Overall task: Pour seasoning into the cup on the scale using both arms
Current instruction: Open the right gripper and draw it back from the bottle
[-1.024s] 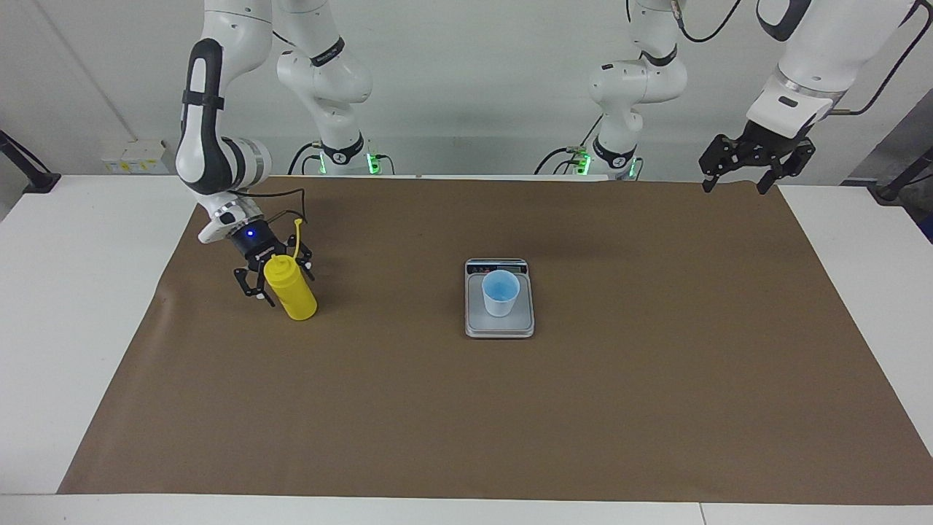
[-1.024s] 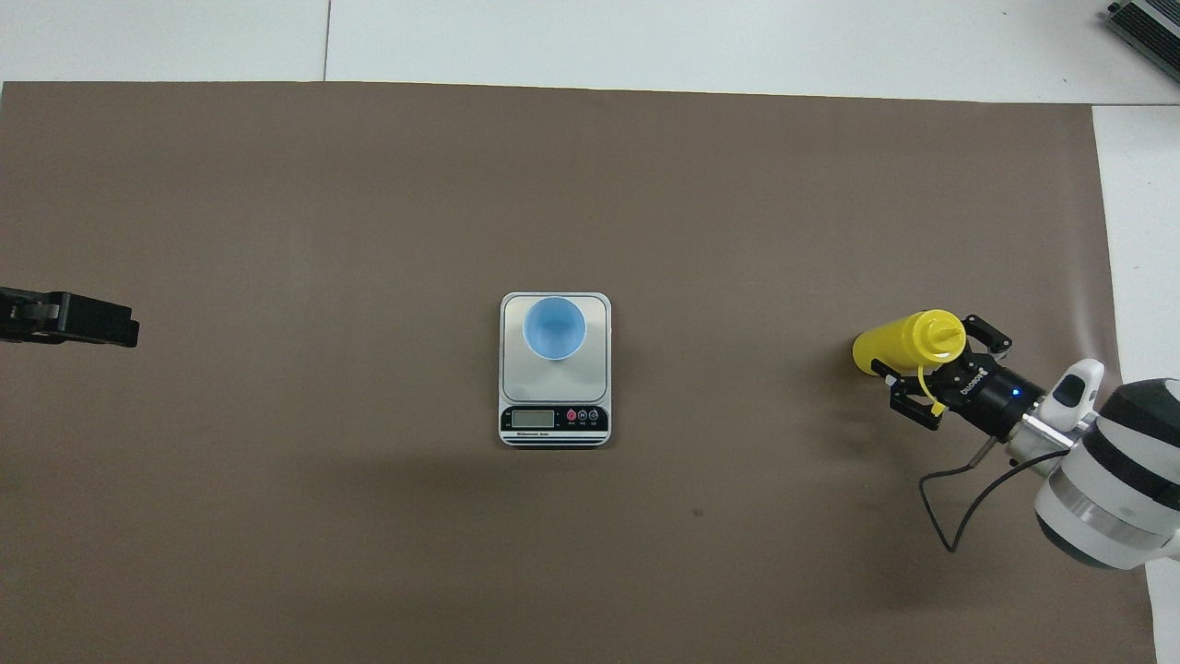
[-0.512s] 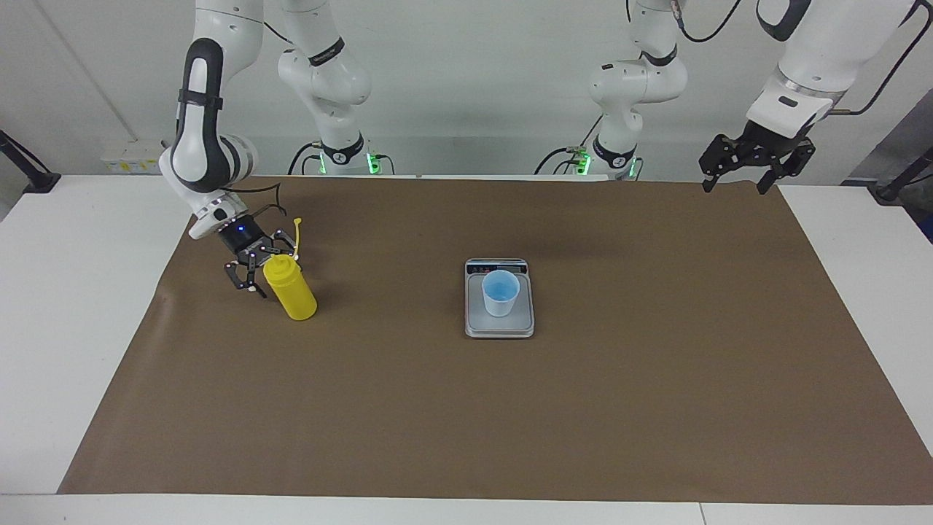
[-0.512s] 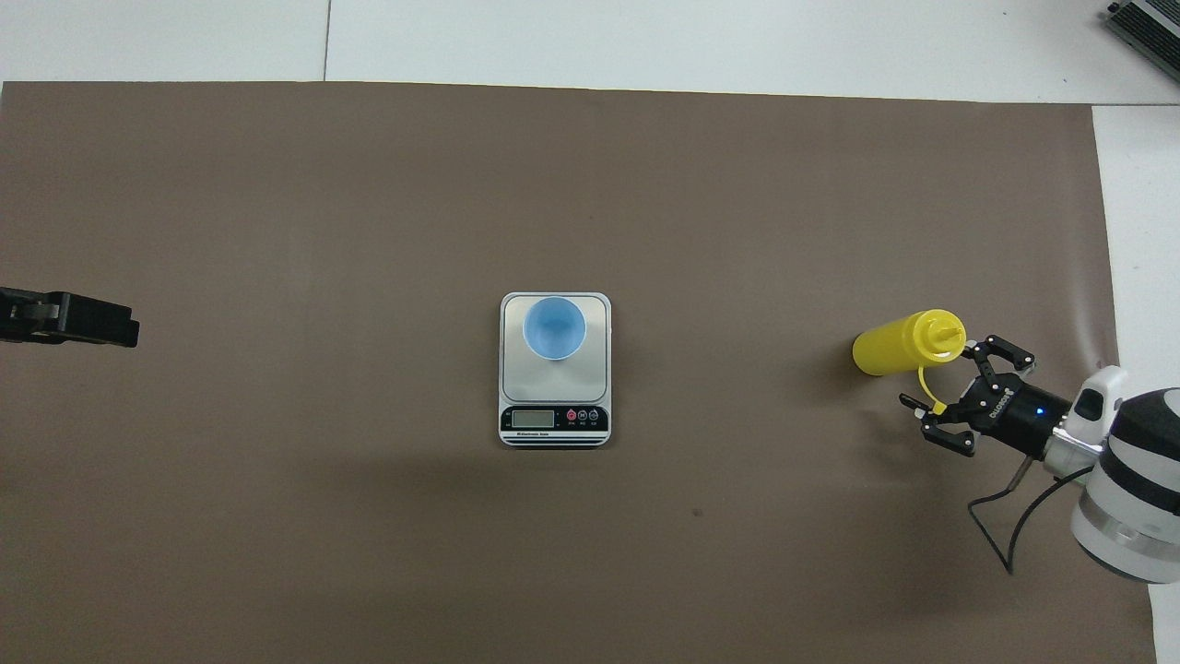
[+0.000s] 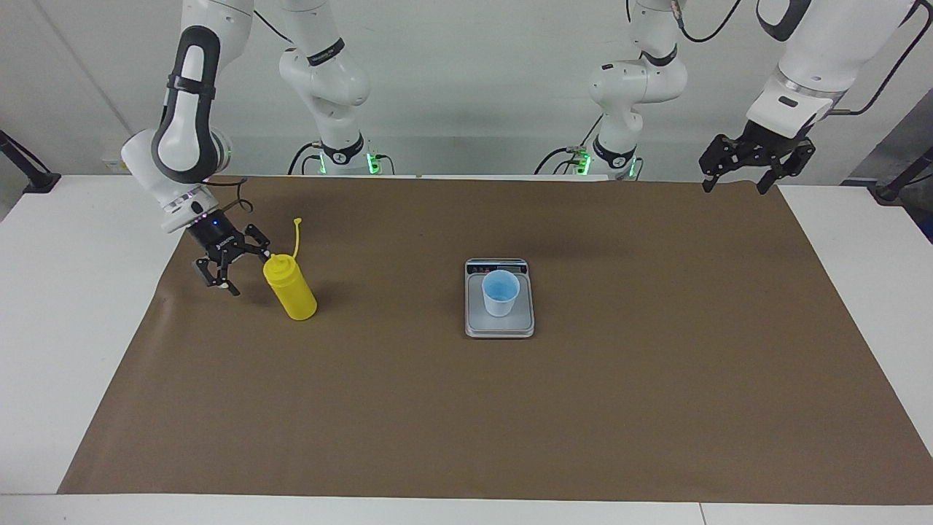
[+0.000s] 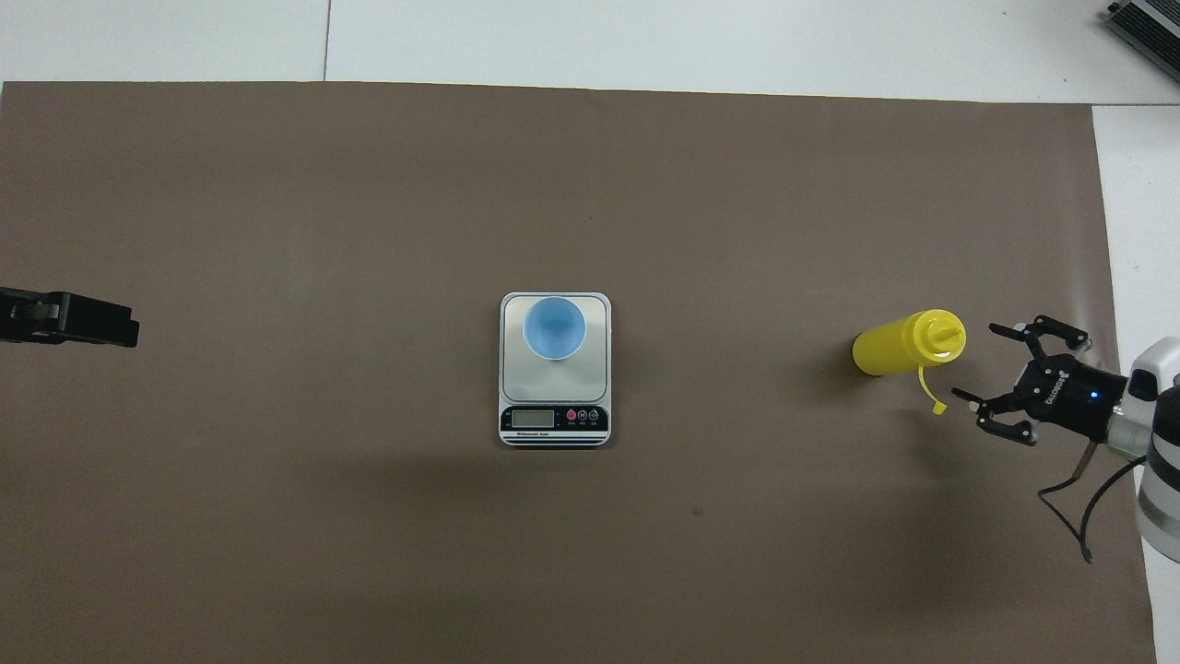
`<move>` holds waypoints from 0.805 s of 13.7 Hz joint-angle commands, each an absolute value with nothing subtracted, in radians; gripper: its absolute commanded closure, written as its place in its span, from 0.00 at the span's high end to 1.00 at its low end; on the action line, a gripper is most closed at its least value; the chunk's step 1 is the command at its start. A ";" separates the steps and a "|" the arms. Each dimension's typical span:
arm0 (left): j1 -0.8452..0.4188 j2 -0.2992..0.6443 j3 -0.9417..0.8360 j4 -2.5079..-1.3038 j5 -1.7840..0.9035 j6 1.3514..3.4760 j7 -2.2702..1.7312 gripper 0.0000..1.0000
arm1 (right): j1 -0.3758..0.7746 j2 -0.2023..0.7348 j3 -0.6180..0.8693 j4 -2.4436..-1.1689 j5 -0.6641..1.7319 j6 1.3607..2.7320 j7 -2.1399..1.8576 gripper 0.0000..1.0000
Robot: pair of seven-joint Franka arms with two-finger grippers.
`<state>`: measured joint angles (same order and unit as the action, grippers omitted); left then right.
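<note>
The seasoning (image 5: 290, 290) bottle stands upright on the table (image 5: 510, 408), well apart from the scale (image 5: 499, 325), toward the right arm's end. The cup (image 5: 500, 292) sits on the scale; no contents are visible in it. The right end effector (image 5: 235, 268) hangs just beside the bottle, fingers apart, holding nothing. The left end effector (image 5: 737, 181) waits raised over the table's left edge, fingers apart.

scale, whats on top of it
The light blue cup stands upright on the scale, its blue inside looking empty. The plate around the cup is bare.
</note>
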<state>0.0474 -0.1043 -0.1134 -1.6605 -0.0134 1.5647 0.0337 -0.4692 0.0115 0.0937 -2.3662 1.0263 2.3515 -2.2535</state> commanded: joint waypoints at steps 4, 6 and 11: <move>0.060 -0.124 -0.118 -1.677 -0.018 1.557 0.044 1.00 | -0.463 -0.009 0.103 -2.211 0.763 2.298 -2.015 1.00; 0.060 -0.124 -0.118 -1.677 -0.018 1.557 0.045 1.00 | -0.457 -0.029 0.113 -2.180 0.686 2.272 -1.886 1.00; 0.060 -0.124 -0.118 -1.677 -0.018 1.557 0.044 1.00 | -0.356 -0.075 0.115 -2.093 0.468 2.174 -1.486 1.00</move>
